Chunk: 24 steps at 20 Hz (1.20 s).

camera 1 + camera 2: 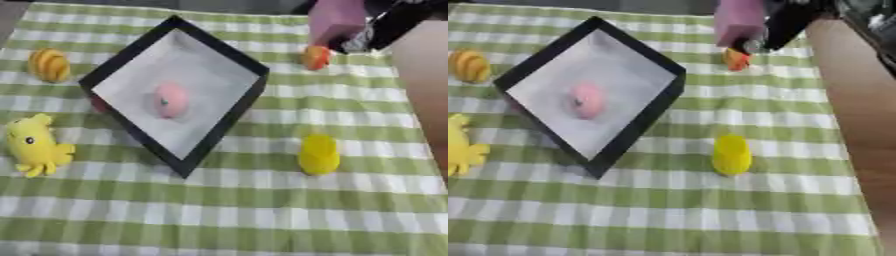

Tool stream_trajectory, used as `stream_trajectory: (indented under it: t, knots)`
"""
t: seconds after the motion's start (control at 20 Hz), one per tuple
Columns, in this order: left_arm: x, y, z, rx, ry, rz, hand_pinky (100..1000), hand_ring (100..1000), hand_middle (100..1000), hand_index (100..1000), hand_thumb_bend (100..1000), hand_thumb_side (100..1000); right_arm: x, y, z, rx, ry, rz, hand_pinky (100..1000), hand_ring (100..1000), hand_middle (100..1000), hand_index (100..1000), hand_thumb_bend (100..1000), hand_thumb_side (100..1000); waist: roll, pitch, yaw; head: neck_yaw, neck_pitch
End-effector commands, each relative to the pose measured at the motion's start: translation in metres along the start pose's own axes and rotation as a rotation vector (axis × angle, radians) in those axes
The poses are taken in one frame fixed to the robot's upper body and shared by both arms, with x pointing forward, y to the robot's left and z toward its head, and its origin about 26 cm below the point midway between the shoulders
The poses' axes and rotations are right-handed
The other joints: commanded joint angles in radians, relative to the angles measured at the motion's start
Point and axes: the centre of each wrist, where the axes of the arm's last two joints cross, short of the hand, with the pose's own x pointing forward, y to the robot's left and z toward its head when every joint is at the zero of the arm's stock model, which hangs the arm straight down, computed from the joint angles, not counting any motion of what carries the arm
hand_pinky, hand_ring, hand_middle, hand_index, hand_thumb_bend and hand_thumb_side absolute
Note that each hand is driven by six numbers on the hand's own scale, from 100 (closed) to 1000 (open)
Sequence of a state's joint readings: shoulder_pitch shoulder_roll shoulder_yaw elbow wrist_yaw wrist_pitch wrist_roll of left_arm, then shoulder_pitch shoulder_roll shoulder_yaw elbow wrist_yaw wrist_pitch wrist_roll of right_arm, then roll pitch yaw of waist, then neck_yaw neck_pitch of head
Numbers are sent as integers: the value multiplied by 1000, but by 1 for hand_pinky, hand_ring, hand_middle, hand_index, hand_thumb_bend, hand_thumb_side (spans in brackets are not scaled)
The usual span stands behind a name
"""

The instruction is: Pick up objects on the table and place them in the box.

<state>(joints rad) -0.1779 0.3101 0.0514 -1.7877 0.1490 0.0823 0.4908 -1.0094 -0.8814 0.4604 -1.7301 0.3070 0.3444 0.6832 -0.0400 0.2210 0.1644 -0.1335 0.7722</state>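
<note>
A green and white checked cloth (262, 210) covers the table. On it sits a black box (229, 125) with a white floor, turned like a diamond. A pink round toy (171, 100) lies inside the box. A yellow animal toy (35, 145) sits left of the box, and a striped orange toy (49, 65) lies beyond it. A yellow toy (318, 155) stands to the right. The right hand (785, 25) carries a pink block high above the table, where a small orange toy (316, 57) lies; I cannot tell how its fingers sit.
</note>
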Motion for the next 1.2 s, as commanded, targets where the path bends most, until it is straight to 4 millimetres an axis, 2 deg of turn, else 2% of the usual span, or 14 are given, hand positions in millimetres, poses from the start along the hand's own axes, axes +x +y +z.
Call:
stream_trajectory:
  t: [0.05,0.25,0.5,0.85,1.2]
  knots:
    - [10,4,-5,-12,-41,-17,783,787,730,845,311,784,18,-12,-21,39,-40,44,811,682,515,632,274,100,-12,-18,5,-9,-2]
    - [12,3,-6,-17,-48,-13,783,788,732,845,312,784,41,-18,-54,70,-99,68,811,682,516,633,270,100,-16,-15,19,-24,-2]
    - [17,0,-9,-21,-65,-1,784,791,735,847,317,782,56,-11,-90,100,-134,70,811,682,516,633,265,100,-18,-12,44,-42,-2]
    - [27,-3,-14,2,-105,17,789,802,742,847,330,771,64,26,-137,187,-139,70,809,681,516,633,262,100,-19,-8,71,-67,-2]
    - [29,-6,-15,10,-108,29,793,813,747,847,336,769,55,65,-165,238,-109,94,806,681,518,634,277,100,-27,-3,81,-71,-2]
